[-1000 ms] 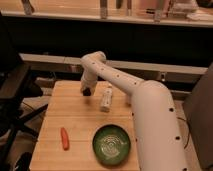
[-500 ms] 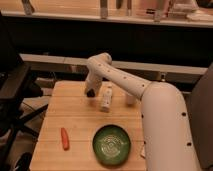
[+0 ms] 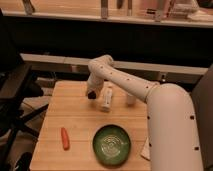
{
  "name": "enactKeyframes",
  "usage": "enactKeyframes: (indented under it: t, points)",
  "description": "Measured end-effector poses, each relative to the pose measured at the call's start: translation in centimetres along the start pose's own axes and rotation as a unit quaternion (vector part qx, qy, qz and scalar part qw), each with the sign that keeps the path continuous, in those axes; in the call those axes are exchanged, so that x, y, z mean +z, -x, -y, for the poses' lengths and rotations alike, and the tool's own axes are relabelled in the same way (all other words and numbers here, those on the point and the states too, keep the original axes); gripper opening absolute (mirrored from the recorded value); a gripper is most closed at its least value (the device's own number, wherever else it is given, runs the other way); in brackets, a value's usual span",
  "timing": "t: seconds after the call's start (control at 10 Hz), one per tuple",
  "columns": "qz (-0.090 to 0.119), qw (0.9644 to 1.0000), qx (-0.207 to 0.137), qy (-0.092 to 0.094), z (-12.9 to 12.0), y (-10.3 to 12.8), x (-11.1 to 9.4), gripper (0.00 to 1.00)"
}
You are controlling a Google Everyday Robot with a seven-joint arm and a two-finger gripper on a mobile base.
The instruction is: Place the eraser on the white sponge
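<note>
The white sponge (image 3: pixel 106 98) lies as an oblong block on the wooden table (image 3: pixel 75 120), near the back middle. My gripper (image 3: pixel 92 94) hangs from the white arm just left of the sponge's near end, low over the table. The gripper's own black fingers show at its tip, shut and holding nothing. The gripper's tip is beside the sponge, not over it.
A small white cup (image 3: pixel 131 98) stands right of the sponge. A green plate (image 3: pixel 111 145) sits at the front middle and an orange carrot-like stick (image 3: pixel 65 138) at the front left. A flat pale piece (image 3: pixel 145 150) lies at the right edge. A dark chair (image 3: pixel 15 95) stands to the left.
My gripper has moved a little to the right and slightly toward the front, closer to the white sponge. The other things have not moved.
</note>
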Motion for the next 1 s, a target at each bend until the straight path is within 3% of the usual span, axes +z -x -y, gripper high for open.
enactKeyframes:
  t: [0.2, 0.5, 1.0]
  points:
    - [-0.002, 1.0000, -0.003, 0.000, -0.2, -0.3, -0.5, 0.00]
    - [-0.001, 1.0000, -0.006, -0.001, 2.1, -0.4, -0.2, 0.00]
    - [-0.001, 1.0000, 0.001, 0.002, 2.1, -0.5, -0.4, 0.00]
